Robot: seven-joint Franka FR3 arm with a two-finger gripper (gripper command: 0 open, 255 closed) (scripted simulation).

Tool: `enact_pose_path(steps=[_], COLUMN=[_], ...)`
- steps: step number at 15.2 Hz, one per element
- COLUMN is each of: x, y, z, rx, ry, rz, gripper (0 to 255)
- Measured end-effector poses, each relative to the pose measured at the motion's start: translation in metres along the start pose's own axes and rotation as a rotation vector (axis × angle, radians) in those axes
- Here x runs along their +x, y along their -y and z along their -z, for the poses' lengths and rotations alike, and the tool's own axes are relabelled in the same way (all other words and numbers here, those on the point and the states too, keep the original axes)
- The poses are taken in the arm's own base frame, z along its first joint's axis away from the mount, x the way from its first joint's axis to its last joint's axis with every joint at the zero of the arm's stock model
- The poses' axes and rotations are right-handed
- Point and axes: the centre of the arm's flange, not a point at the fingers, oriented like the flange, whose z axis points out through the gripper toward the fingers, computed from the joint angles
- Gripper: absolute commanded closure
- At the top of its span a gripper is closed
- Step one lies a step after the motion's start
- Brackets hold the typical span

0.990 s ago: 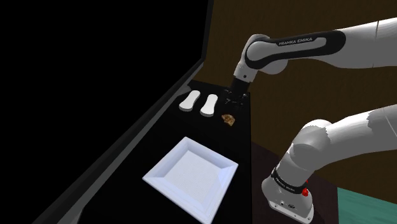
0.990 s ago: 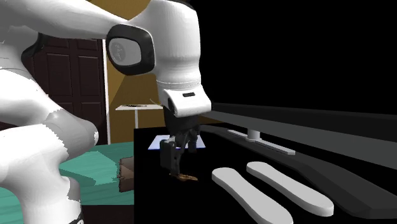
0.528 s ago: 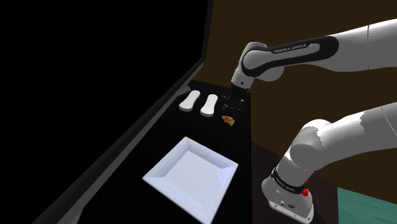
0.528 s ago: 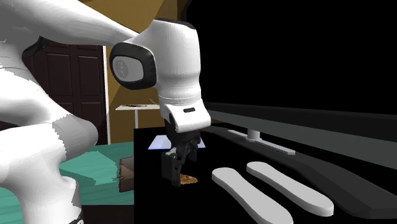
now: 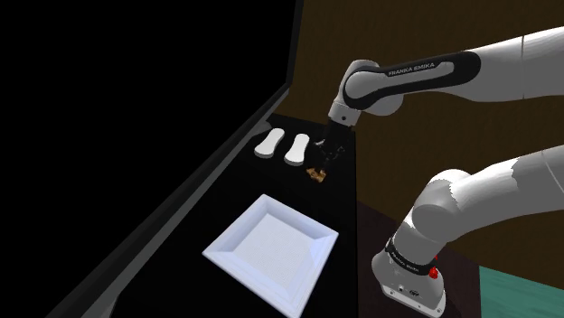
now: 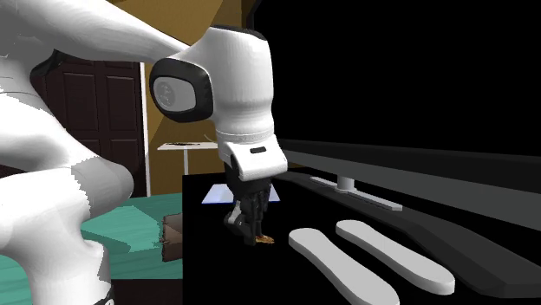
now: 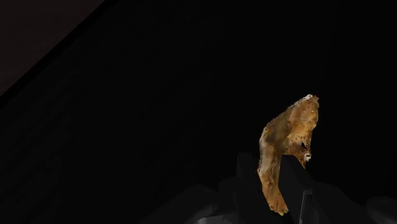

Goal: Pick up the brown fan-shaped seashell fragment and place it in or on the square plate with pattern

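The brown fan-shaped shell fragment [image 7: 287, 143] stands on edge between my two black fingers [image 7: 294, 173], which clasp its lower part. In the shoulder view my gripper [image 5: 321, 166] is shut on the shell [image 5: 316, 173] low over the far end of the black tabletop, close to its right edge. The second exterior view has the shell [image 6: 263, 238] poking out at the tip of my gripper [image 6: 257, 234]. The square plate [image 5: 235, 227], drawn plain white, lies nearer the stand; a pale corner of the plate [image 6: 212, 196] peeks out behind the hand.
Two white oblong pieces [image 5: 268, 143] [image 5: 296, 150] lie side by side just left of the shell; they are the long pieces [image 6: 334, 260] [image 6: 394, 256] in the second exterior view. A black area fills the shoulder view's left. The arm's base [image 5: 411, 275] stands at lower right.
The gripper came down over the shell, then its fingers closed from wide apart onto it. The shell now sits tilted up between the fingers and shifted slightly toward the white pieces.
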Motion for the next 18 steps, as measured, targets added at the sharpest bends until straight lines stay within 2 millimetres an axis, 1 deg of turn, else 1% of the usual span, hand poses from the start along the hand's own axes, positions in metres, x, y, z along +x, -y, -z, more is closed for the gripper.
enact_pose_path(steps=[8,12,16,17,18], x=[0.001,-0.003,-0.005,-0.005,-0.005], y=[0.001,0.006,0.012,0.012,0.012], z=[0.004,0.019,0.040,0.040,0.040], rx=[0.002,0.000,0.000,0.000,0.000], ry=[-0.006,-0.001,0.000,0.000,0.000], rz=[0.000,0.000,0.000,0.000,0.000], gripper=[255,255,255,0,0])
